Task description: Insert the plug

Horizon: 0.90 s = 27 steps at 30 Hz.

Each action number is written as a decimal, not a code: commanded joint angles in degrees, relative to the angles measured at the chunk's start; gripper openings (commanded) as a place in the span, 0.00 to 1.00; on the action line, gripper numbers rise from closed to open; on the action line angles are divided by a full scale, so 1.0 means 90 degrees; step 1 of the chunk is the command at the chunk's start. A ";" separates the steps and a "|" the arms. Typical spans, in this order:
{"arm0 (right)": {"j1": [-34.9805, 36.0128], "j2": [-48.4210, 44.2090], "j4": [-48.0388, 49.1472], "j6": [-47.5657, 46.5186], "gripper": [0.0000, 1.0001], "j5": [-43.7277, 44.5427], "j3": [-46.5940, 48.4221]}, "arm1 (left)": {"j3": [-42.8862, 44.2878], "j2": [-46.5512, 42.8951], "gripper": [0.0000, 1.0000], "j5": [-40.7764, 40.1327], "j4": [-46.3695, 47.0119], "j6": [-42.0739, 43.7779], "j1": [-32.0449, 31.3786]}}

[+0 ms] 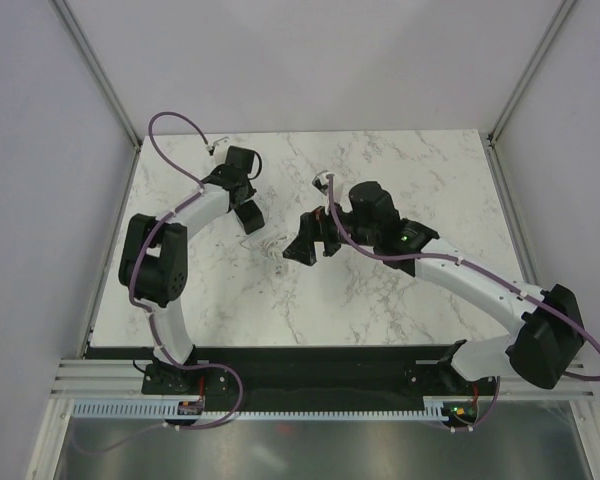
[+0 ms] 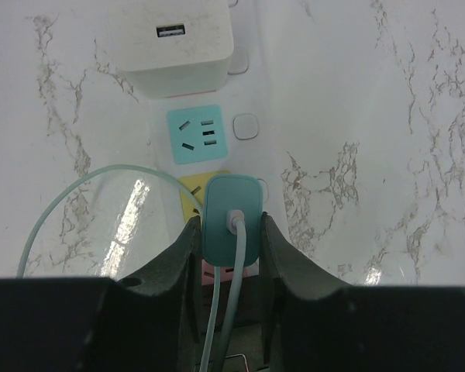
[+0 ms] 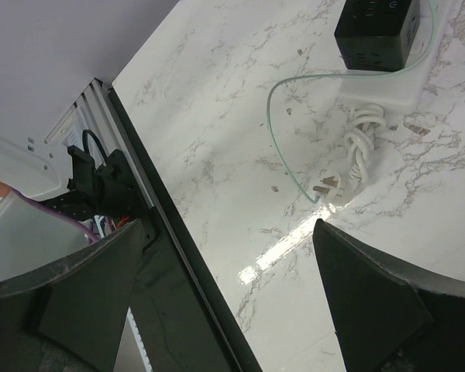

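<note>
My left gripper is shut on a teal plug, one finger against each side. The plug stands over the yellow socket and pink socket of a white power strip; I cannot tell whether its pins are seated. Its thin teal cable loops off to the left. In the top view the left gripper points down at the table's back left. My right gripper is open and empty, and in the top view it hovers to the right of the left one.
On the strip, a teal socket is free and a white USB cube adapter sits beyond it. The right wrist view shows a black cube, a knotted white cord with a loose white plug, and the table's black front edge.
</note>
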 commanded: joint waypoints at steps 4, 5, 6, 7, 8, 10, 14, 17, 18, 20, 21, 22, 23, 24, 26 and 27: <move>0.0212 0.0324 -0.0298 -0.0134 0.98 0.0296 0.0621 | -0.0555 0.0522 0.02 0.0770 -0.0228 -0.0268 -0.0151; 0.0261 0.0354 -0.0386 -0.0144 0.98 0.0326 0.0737 | -0.0478 0.0609 0.02 0.0789 -0.0238 -0.0239 -0.0151; 0.0280 0.0403 -0.0425 -0.0173 0.98 0.0346 0.0796 | -0.0429 0.0658 0.02 0.0857 -0.0257 -0.0142 -0.0151; 0.0300 0.0422 -0.0464 -0.0183 0.98 0.0404 0.0855 | -0.0390 0.0678 0.02 0.0877 -0.0257 -0.0121 -0.0161; 0.0339 0.0442 -0.0503 -0.0193 0.98 0.0433 0.0943 | -0.0341 0.0707 0.02 0.0897 -0.0267 -0.0102 -0.0161; 0.0368 0.0471 -0.0504 -0.0193 0.98 0.0511 0.0992 | -0.0331 0.0795 0.02 0.0936 -0.0267 -0.0082 -0.0151; 0.0417 0.0559 -0.0514 -0.0213 0.98 0.0745 0.1119 | -0.0282 0.0903 0.02 0.1053 -0.0355 -0.0101 -0.0200; 0.0417 0.0666 -0.0523 -0.0184 0.98 0.0853 0.1275 | -0.0234 0.0883 0.02 0.1316 -0.0375 -0.0209 -0.0210; 0.0417 0.0696 -0.0533 -0.0174 0.98 0.0902 0.1304 | -0.0185 0.0903 0.02 0.1433 -0.0384 -0.0083 -0.0229; 0.0417 0.0696 -0.0533 -0.0154 0.98 0.0961 0.1363 | 0.0019 0.1058 0.02 0.1570 -0.0530 0.0064 -0.0249; 0.0417 0.0657 -0.0533 -0.0154 0.98 0.1029 0.1363 | 0.0098 0.1107 0.02 0.1629 -0.0589 0.0190 -0.0259; 0.0417 0.0628 -0.0524 -0.0144 0.98 0.1068 0.1363 | 0.0167 0.1147 0.02 0.1658 -0.0618 0.0259 -0.0259; 0.0427 0.0589 -0.0523 -0.0164 0.98 0.1097 0.1325 | 0.0254 0.1195 0.02 0.1659 -0.0648 0.0327 -0.0259; 0.0417 0.0511 -0.0523 -0.0193 0.98 0.1156 0.1305 | 0.0294 0.1215 0.02 0.1717 -0.0687 0.0492 -0.0259; 0.0417 0.0404 -0.0562 -0.0213 0.98 0.1458 0.1188 | 0.0411 0.1274 0.02 0.1940 -0.0697 0.0718 -0.0259; 0.0427 0.0335 -0.0591 -0.0213 0.98 0.1652 0.1130 | 0.0460 0.1284 0.02 0.2348 -0.0697 0.0980 -0.0259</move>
